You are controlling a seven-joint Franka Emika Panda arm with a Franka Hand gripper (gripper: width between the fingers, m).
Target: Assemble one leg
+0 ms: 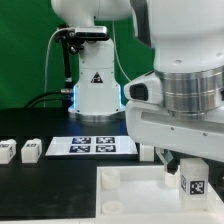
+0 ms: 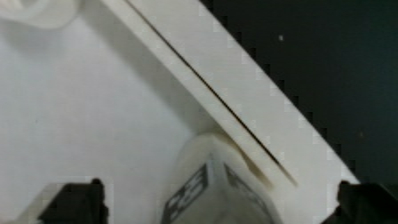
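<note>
In the exterior view the arm's big white-and-grey wrist fills the right side, reaching down over the large white square panel with a round corner socket (image 1: 125,190) that lies on the black tabletop (image 1: 30,125). The hand (image 1: 180,170) is mostly hidden under the wrist; beside it stands a small white plastic block-like leg with a black-and-white square tag (image 1: 193,183), upright on the panel. In the wrist view this leg (image 2: 210,185) sits between the two dark fingertips (image 2: 75,200), which stand apart on either side of it; I cannot tell whether they touch it. Two more small white tagged legs (image 1: 20,149) rest on the tabletop at the exterior view's left, just beside the flat white marker board (image 1: 92,145).
</note>
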